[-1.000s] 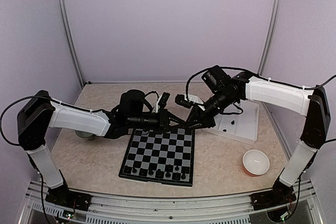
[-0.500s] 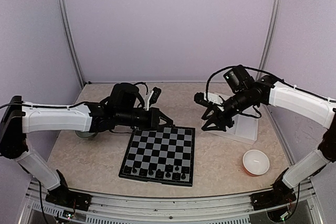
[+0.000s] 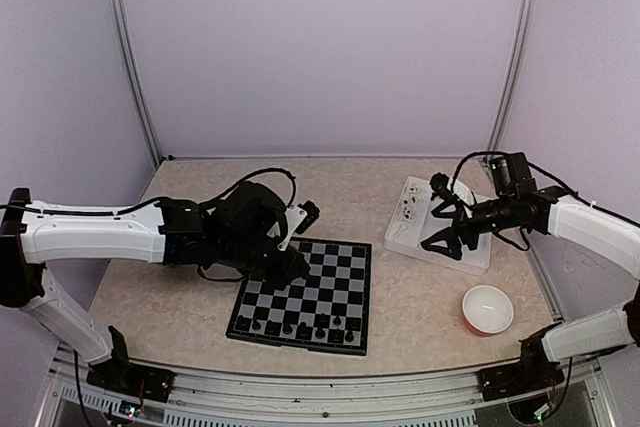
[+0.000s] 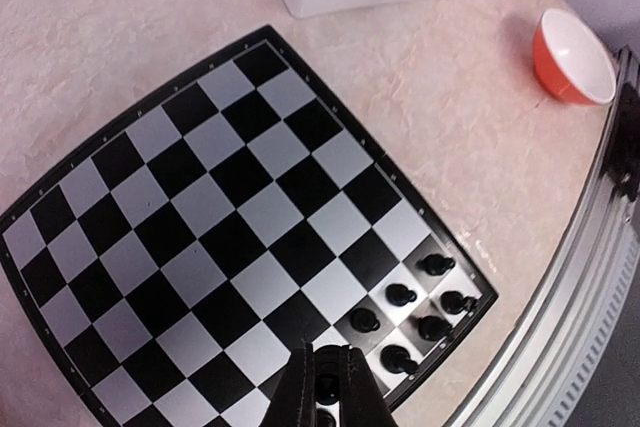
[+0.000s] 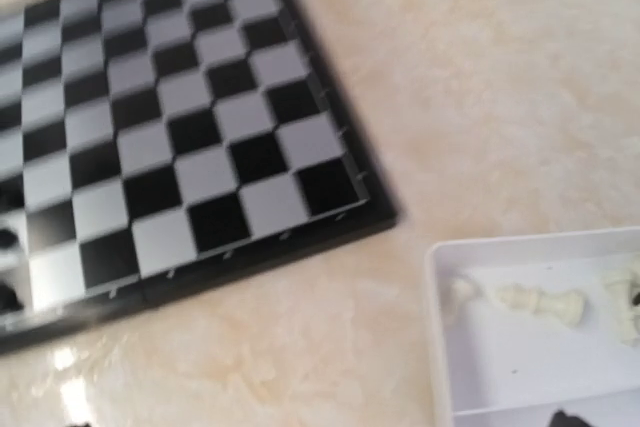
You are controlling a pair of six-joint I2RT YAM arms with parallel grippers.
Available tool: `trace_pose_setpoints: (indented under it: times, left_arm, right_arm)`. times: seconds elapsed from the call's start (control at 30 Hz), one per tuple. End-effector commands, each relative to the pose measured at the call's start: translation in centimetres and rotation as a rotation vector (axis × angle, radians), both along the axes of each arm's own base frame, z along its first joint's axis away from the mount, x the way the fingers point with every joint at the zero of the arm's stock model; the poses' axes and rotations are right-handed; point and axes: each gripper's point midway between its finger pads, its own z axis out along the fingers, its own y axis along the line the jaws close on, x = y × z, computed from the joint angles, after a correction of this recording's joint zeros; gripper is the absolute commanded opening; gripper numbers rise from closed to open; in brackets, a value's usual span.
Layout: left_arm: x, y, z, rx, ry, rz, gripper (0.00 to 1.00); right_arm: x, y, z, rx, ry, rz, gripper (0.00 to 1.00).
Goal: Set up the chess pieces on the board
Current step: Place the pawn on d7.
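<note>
Two risks stand out. Several black chess pieces [image 3: 300, 327] stand crowded in the two nearest rows of the chessboard [image 3: 322, 269]. The left gripper [image 4: 325, 389] hangs over the board near that cluster with its jaws pinched almost together. A dark shape sits at the tips, though I cannot tell whether it is a piece. Coming down off-centre, those fingers could topple a neighbour or leave a piece straddling two squares. Well apart, the right gripper [image 3: 440, 219] hovers over the white compartment tray [image 3: 478, 259] with its jaws spread wide. So broad a spread could strike the tray wall or gather the white pieces [image 5: 540, 300] instead of a black one.
</note>
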Motion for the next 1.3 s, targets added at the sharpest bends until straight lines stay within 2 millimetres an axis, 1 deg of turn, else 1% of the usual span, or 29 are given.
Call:
trace_pose_setpoints:
  times: [0.0,0.1,0.2,0.3,0.37,0.57,0.73,0.93,1.27]
  left_arm:
    - [-0.1,0.9,-3.9,0.199,-0.032,-0.054,0.0]
    - [-0.5,0.4,-5.2,0.249,-0.036,-0.07,0.0]
    - [-0.8,0.1,-6.7,0.279,-0.031,-0.083,0.0]
    - [-1.0,-0.1,-8.2,0.31,-0.015,-0.091,0.0]
    - [-1.3,-0.3,-8.7,0.323,-0.01,-0.101,0.0]
    - [-2.7,-1.1,-9.6,0.323,0.015,-0.132,0.0]
    - [-3.4,-1.3,-10.0,0.325,0.023,-0.14,0.0]
    - [-3.3,-1.8,-10.3,0.326,0.019,-0.134,0.01]
    - [-3.3,-1.8,-10.8,0.336,0.019,-0.129,0.08]
  right_arm:
    - [0.0,0.4,2.5,0.185,0.04,0.106,0.99]
    - [0.4,0.2,0.9,0.144,0.063,0.103,0.99]
    - [-0.1,0.3,-0.4,0.134,0.086,0.137,0.98]
    - [-0.1,0.5,-0.2,0.14,0.104,0.145,0.99]
    - [-0.1,0.5,0.0,0.146,0.098,0.146,0.99]
    - [-0.1,0.6,-0.9,0.143,0.132,0.151,0.99]
    - [-0.1,0.7,-1.0,0.141,0.131,0.152,0.99]
    - [-0.2,0.8,-1.4,0.137,0.143,0.156,0.99]
    - [-0.5,1.0,-2.0,0.128,0.16,0.169,0.99]
